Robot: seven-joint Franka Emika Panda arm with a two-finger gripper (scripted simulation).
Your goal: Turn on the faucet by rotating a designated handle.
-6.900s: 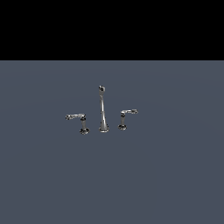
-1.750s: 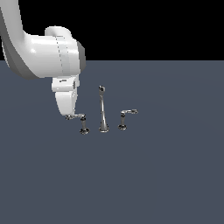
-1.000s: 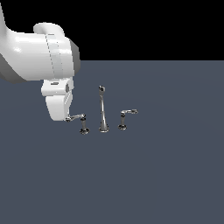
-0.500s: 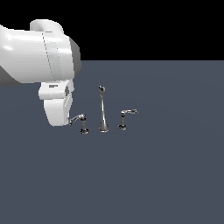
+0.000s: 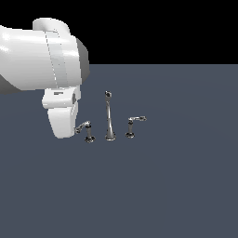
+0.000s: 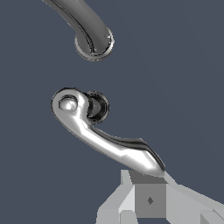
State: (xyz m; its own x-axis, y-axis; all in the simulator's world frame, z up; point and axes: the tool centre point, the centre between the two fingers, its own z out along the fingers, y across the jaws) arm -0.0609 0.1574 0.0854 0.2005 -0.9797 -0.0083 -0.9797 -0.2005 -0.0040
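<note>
Tool point(image 6: 148, 199) at handle point(image 6: 105, 140) tip (jaws unclear), spout point(image 5: 109, 116) beside

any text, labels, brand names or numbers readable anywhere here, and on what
No readable text in either view.
A small dark mark on the white arm, just above its lowest part: too small and blurred to read.
The faucet's spout, the handle and the other handle: plain chrome, no markings.
The tool: a tiny diamond mark, no letters.

Chrome faucet point(image 5: 109, 118) upright; handle point(image 6: 105, 138) lever angled off post, ext. view's left.
</note>
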